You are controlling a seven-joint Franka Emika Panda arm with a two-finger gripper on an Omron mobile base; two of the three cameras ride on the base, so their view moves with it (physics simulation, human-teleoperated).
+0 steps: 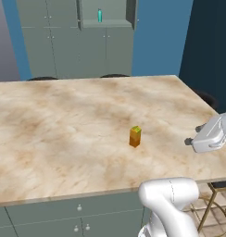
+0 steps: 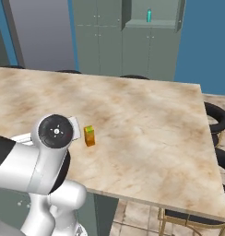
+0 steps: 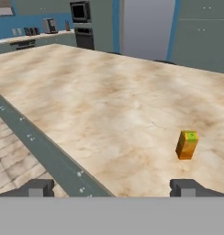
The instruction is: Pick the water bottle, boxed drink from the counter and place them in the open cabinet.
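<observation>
Item one, water bottle (image 1: 100,16): teal, upright on a shelf inside the open cabinet (image 1: 131,14) at the top centre of the left base view; in the right base view it stands at the top right. This half of the task reads as done. Item two, boxed drink (image 1: 135,136): orange carton with a yellow-green top, upright on the counter (image 1: 64,125), just right of centre in the left base view, lower right in the hand view, alone on the marbled slab and well apart from the cabinet. This half is outstanding. Gripper (image 3: 113,188): finger tips spread wide at the bottom of the hand view, nothing between them; the hand sits at the right edge of the left base view, apart from the carton. Remaining, by judgement: reach, grasp and lift the carton, then carry it to the shelf.
</observation>
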